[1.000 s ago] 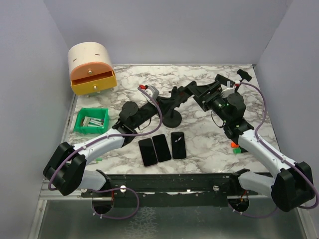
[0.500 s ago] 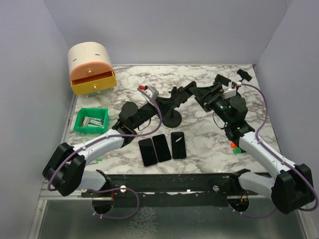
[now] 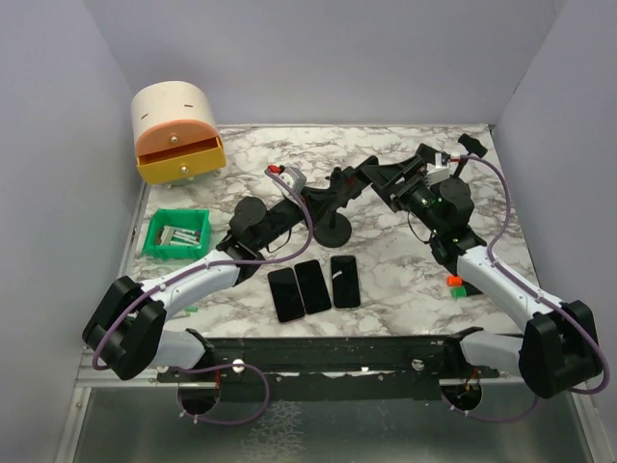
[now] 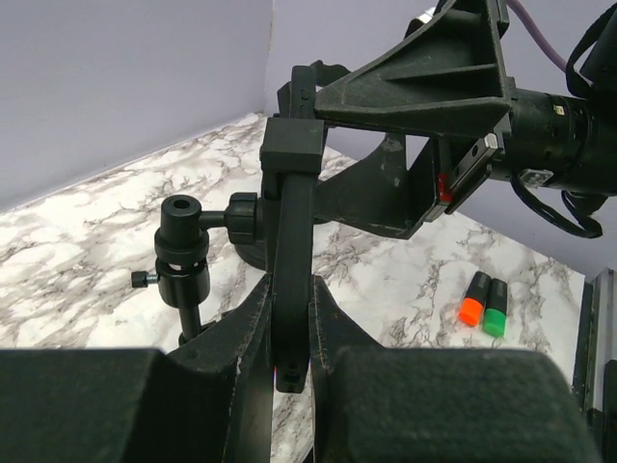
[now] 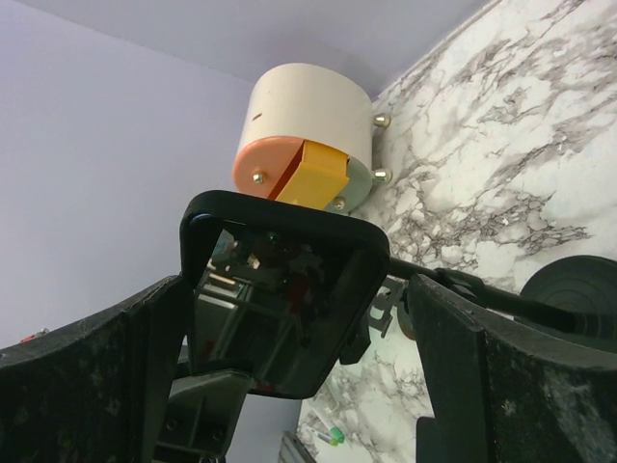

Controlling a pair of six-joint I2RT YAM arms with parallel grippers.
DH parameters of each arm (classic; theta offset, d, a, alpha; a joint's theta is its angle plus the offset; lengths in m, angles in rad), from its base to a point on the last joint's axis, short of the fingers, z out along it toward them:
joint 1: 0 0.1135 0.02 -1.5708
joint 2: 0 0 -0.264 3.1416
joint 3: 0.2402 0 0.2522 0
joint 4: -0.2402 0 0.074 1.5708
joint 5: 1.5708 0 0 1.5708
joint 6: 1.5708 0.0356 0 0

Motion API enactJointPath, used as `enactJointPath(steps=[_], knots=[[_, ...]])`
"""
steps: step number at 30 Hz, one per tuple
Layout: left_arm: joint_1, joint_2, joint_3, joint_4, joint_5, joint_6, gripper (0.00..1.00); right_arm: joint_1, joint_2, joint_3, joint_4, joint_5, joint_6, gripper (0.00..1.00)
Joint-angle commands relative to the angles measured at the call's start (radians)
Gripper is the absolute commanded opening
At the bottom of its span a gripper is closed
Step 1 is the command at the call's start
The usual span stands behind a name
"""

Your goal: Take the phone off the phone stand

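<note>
The black phone stand [image 3: 335,224] stands mid-table, its pole [image 4: 184,265] showing in the left wrist view. Its holder [image 4: 292,222] carries the phone, edge-on there. The phone [image 5: 280,299] faces the right wrist camera, its glossy screen reflecting the rig; it shows small in the top view [image 3: 361,177]. My left gripper [image 4: 289,304] is shut on the holder from the left [image 3: 323,200]. My right gripper [image 5: 299,289] is open, one finger on each side of the phone with a gap on the right; it sits right of the stand [image 3: 384,185].
Three dark phones [image 3: 312,285] lie flat near the front. A cream and orange drawer unit [image 3: 176,130] sits back left, a green bin [image 3: 176,233] at the left. Orange and green markers [image 4: 482,304] lie on the right. A black disc base [image 3: 253,210] sits under the stand's pole.
My right gripper has barely moved, staying open round the phone. The left gripper holds the holder as before.
</note>
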Motion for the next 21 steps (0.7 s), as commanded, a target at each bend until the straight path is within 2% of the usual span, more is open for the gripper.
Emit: enactJointPath(steps=[1,16,18,21], knots=[[-0.01,0.023,-0.043,-0.115,0.022,-0.012,0.0,-0.008,0.03,0.038,0.071,-0.044,-0.003,1.0],[-0.021,0.042,-0.04,-0.115,0.03,-0.005,0.0,-0.01,0.064,0.096,0.074,-0.108,-0.058,1.0],[-0.022,0.042,-0.041,-0.115,0.029,-0.003,0.0,-0.01,0.057,0.119,0.031,-0.115,-0.111,1.0],[-0.022,0.055,-0.038,-0.115,0.03,-0.006,0.0,-0.009,0.051,0.197,-0.135,-0.105,-0.247,1.0]])
